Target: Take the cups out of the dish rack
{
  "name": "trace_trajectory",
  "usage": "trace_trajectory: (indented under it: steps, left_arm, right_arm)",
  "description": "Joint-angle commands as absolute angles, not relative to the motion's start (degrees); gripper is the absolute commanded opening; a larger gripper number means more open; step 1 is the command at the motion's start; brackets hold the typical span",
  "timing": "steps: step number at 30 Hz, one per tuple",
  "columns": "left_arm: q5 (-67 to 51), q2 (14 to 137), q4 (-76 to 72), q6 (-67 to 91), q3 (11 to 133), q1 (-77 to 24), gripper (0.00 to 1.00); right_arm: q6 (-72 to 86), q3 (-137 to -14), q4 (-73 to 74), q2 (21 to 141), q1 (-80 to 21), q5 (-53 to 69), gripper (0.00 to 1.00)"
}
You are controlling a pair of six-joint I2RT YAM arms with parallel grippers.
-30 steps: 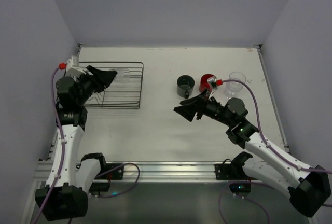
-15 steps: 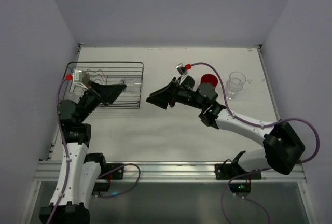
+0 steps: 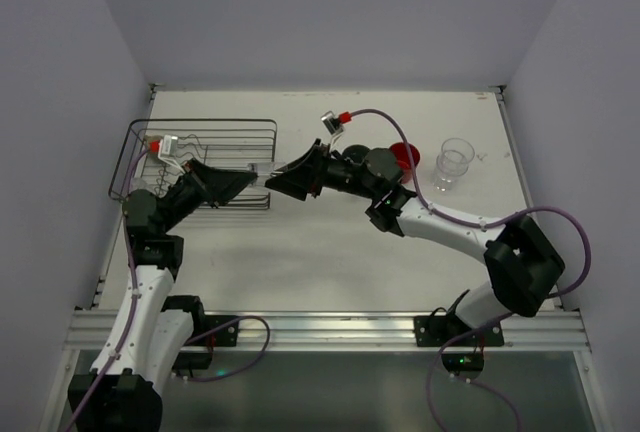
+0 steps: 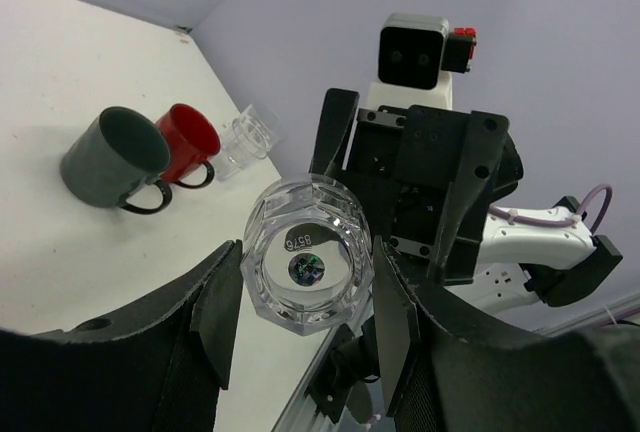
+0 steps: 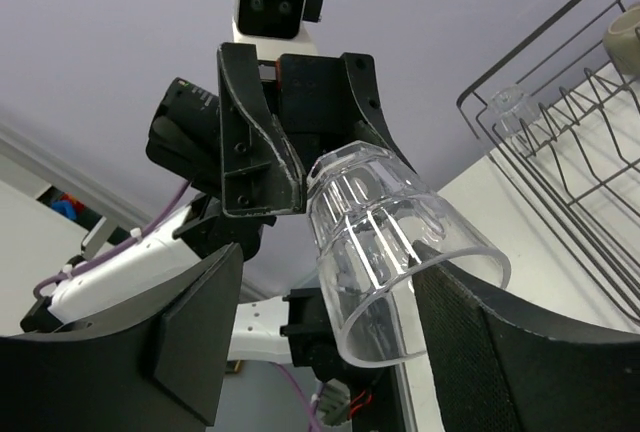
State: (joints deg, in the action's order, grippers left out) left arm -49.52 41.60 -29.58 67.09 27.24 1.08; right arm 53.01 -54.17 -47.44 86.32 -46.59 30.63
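Note:
My left gripper (image 3: 248,181) is shut on the base of the small clear tumbler (image 3: 262,171) and holds it in the air just right of the dish rack (image 3: 200,123). In the left wrist view the tumbler's base (image 4: 308,267) sits between my fingers (image 4: 218,314). My right gripper (image 3: 280,180) faces it, open, jaws on either side of the tumbler's rim end (image 5: 400,252). The red mug (image 3: 406,155) and the tall clear glass mug (image 3: 453,164) stand on the table at the right. The dark grey-green mug (image 4: 110,157) stands beside them. An olive-grey cup (image 5: 626,37) is in the rack (image 5: 560,152).
The right arm (image 3: 440,217) stretches across the middle of the table and hides the dark mug in the top view. Walls close in the table at the back and both sides.
My left gripper has come out of the rack to the right with the tumbler. My right arm has swung left from beside the mugs until its open jaws meet the tumbler.

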Motion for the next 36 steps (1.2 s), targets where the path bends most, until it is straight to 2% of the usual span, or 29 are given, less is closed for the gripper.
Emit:
trace_trajectory:
  steps: [1, 2, 4, 5, 6, 7, 8, 11, 13, 14, 16, 17, 20, 22, 27, 36]
  left_arm:
    - [-52.30, 41.04, -32.08, 70.14, 26.81, 0.79, 0.25]
    - [-52.21, 41.04, -32.08, 70.14, 26.63, 0.79, 0.26]
    - [-52.03, 41.31, -31.73, 69.44, 26.19, 0.79, 0.29]
    - [-51.86, 41.40, -30.08, 68.91, 26.54, 0.79, 0.36]
    - [-51.33, 41.40, -28.67, 67.95, 26.98, 0.88, 0.42]
    - [-51.07, 41.40, -26.74, 65.07, 27.59, 0.79, 0.48]
    - [-50.72, 41.48, -22.28, 63.21, 29.60, 0.70, 0.61]
    - [-47.91, 42.27, -10.61, 53.82, 35.30, 0.79, 0.79]
    - [-43.96, 42.36, -4.25, 45.32, 38.65, 0.79, 0.85]
    - [-40.29, 42.10, 3.00, 42.13, 42.07, 0.79, 0.90]
    - [-36.58, 41.57, 8.58, 34.07, 45.16, 0.79, 0.93]
    - [-34.65, 40.88, 13.05, 31.40, 47.44, 0.79, 0.95]
    - [-27.71, 38.34, 17.83, 25.23, 47.99, 0.62, 0.96]
    - [-24.44, 36.92, 17.84, 24.17, 46.50, 0.62, 0.96]
    - [-23.55, 35.42, 18.28, 22.15, 42.54, 0.62, 0.96]
    - [-17.06, 33.05, 20.04, 19.51, 41.40, -3.60, 0.96]
  right_arm:
    - [55.28, -57.74, -53.78, 87.80, -47.02, 32.43, 0.67]
    - [55.63, -58.44, -54.40, 88.06, -47.11, 32.52, 0.53]
    - [56.16, -58.71, -54.58, 88.33, -47.37, 32.52, 0.32]
    - [56.16, -58.28, -54.58, 88.16, -47.37, 32.26, 0.22]
    - [56.08, -57.75, -54.58, 87.81, -47.37, 31.56, 0.06]
    - [55.64, -57.05, -54.49, 86.67, -47.37, 30.94, 0.00]
    - [54.94, -55.47, -53.19, 85.96, -47.37, 30.42, 0.00]
    - [49.24, -53.71, -43.39, 81.76, -47.37, 29.27, 0.00]
    - [41.80, -52.83, -34.85, 78.59, -47.37, 26.92, 0.00]
    - [38.36, -53.34, -22.19, 75.62, -47.37, 24.98, 0.00]
    - [28.89, -54.84, -8.16, 73.57, -47.37, 17.89, 0.00]
    - [26.22, -56.32, 4.97, 72.87, -47.37, 14.54, 0.00]
    - [20.66, -56.61, 22.17, 71.54, -47.37, 2.78, 0.00]
    - [19.52, -55.12, 27.92, 70.84, -47.37, -1.65, 0.00]
    - [18.02, -55.28, 33.04, 74.43, -47.29, -11.50, 0.00]
    - [17.32, -58.80, 33.49, 88.94, -46.14, -15.38, 0.00]
